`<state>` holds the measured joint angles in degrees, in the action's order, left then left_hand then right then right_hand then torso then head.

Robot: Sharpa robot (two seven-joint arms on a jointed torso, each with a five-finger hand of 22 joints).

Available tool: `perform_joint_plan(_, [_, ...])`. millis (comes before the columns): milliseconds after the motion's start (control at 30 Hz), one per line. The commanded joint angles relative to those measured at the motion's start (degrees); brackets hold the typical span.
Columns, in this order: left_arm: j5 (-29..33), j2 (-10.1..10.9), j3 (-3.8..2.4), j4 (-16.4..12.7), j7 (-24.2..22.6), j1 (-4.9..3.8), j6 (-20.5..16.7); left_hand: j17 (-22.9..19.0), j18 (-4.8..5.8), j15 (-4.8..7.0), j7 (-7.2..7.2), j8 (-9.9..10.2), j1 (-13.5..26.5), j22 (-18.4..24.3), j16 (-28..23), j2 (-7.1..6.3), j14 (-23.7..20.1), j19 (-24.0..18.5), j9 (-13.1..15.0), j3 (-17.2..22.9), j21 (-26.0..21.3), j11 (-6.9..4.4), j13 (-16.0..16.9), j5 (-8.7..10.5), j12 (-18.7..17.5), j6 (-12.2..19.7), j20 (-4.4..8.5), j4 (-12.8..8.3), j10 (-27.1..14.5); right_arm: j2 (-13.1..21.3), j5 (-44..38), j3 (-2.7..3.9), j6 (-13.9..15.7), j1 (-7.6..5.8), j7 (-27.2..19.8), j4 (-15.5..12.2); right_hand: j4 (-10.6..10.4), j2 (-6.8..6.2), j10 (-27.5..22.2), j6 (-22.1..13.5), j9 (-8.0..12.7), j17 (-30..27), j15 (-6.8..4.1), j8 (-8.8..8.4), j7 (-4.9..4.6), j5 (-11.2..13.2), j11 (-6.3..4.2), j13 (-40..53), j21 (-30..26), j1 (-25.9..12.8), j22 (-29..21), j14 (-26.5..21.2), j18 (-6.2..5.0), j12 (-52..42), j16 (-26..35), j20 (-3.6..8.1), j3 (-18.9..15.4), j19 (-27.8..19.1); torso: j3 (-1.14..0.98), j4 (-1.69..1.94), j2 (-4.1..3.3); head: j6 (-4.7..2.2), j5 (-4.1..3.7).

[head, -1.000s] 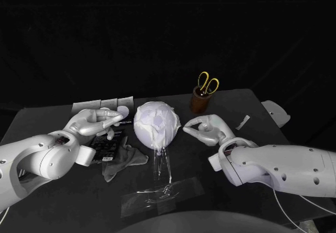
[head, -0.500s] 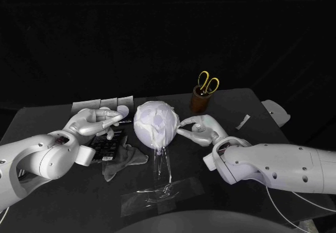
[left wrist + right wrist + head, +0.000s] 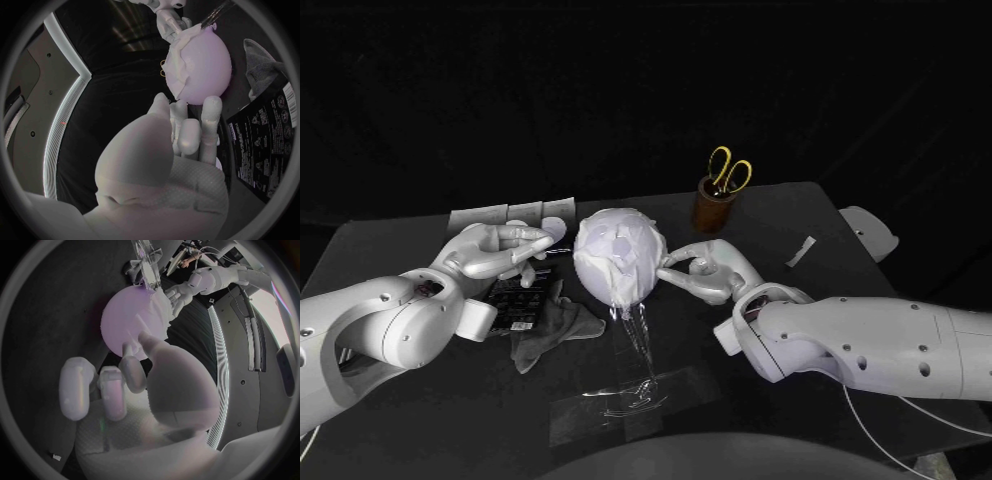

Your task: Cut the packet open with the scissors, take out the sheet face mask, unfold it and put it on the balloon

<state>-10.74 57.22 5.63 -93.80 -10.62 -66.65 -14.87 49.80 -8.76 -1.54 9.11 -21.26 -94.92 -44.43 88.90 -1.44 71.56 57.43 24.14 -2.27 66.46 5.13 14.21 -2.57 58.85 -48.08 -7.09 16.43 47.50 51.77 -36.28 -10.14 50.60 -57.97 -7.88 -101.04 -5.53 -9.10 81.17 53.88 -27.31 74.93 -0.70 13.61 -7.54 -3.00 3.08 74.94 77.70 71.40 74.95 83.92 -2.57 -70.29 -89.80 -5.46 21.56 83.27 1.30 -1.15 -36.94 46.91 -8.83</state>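
Left of the pale lilac oval balloon, your left silver hand hovers released, holding nothing. The white sheet face mask covers the balloon's front. On the balloon's right, your right silver hand touches the mask's edge with its fingertips; you cannot tell whether it pinches.

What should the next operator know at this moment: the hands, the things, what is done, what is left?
Left hand: beside the balloon, fingers curled, grip unclear.
Right hand: fingertips at the mask's edge, grip unclear.
Scissors stand in the cup; packet lies on the table.
Done: mask is out and on the balloon.
Left: probably smoothing its fit.
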Motion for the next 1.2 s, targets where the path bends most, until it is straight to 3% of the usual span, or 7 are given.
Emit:
perform_joint_plan(33, [-0.1, 0.0, -0.05, -0.1, -0.3, -0.02, 0.7, 0.0, -0.26, -0.03, -0.18, 0.3, -0.7, -0.1, 0.1, 0.0, 0.1, 0.3, 0.1, 0.2, 0.3, -0.19, 0.1, -0.21, 0.1, 0.4, -0.09, -0.1, -0.4, -0.2, 1.1, 0.02, 0.4, 0.04, -2.1, -0.3, 0.2, 0.9, 0.4, 0.8, 0.2, 15.1, -0.23, 0.21, 0.12, 0.2, -0.34, 4.6, 0.5, 0.5, 11.3, 6.1, -0.19, -0.7, -0.2, 0.13, -0.1, 0.5, 0.0, 0.0, -0.02, 0.03, 0.01])
perform_joint_plan(500, [-0.1, 0.0, -0.04, -0.2, -0.3, -0.02, 0.8, 0.0, -0.26, -0.03, -0.18, 0.3, -0.7, -0.1, 0.1, 0.0, 0.1, 0.3, 0.1, 0.2, 0.3, -0.19, 0.1, -0.21, 0.1, 0.4, -0.09, -0.1, -0.4, -0.7, 3.2, 0.09, 3.7, 0.03, -4.1, -0.4, 1.1, 2.33, 1.5, 2.3, 0.8, 15.1, -0.67, -0.05, 0.61, 0.2, -0.82, 5.6, 1.8, 2.3, 11.8, 6.1, 0.1, -2.8, -0.2, 0.55, 1.0, 1.2, 0.0, 0.02, 0.02, 0.13, -0.04])
perform_joint_plan(1000, [-0.1, 0.0, -0.04, -0.2, -0.3, -0.02, 0.8, 0.0, -0.25, -0.06, -0.13, 0.4, -0.8, -0.1, 0.1, -0.01, 0.1, 0.3, 0.1, 0.2, 0.4, -0.15, 0.1, -0.21, 0.1, 0.5, -0.1, 0.0, -0.5, -1.0, 3.5, 0.28, 4.0, 0.01, -3.7, -0.6, 1.3, 1.78, 1.6, 2.3, 1.1, 15.1, -0.71, -0.4, 0.53, 0.2, -0.79, 5.7, 1.8, 2.2, 11.8, 6.1, 0.11, -3.0, -0.2, 0.65, 0.7, 1.2, 0.02, 0.0, 0.06, 0.14, 0.02])
perform_joint_plan(1200, [-0.1, 0.0, -0.04, -0.2, -0.3, -0.02, 0.8, 0.1, -0.25, -0.07, -0.12, 0.4, -0.9, -0.1, 0.1, -0.02, 0.1, 0.3, 0.1, 0.2, 0.4, -0.14, 0.1, -0.21, 0.1, 0.5, -0.11, -0.1, -0.5, -1.5, 3.5, 0.29, 4.4, 0.01, -3.2, -0.2, 1.7, 2.4, 1.9, 3.9, 1.0, 15.1, -0.95, 0.11, 1.1, 0.2, -1.2, 6.0, 2.2, 2.8, 11.9, 6.1, 0.19, -3.6, -0.2, 0.79, 1.2, 1.5, 0.03, 0.02, 0.03, 0.15, -0.08])
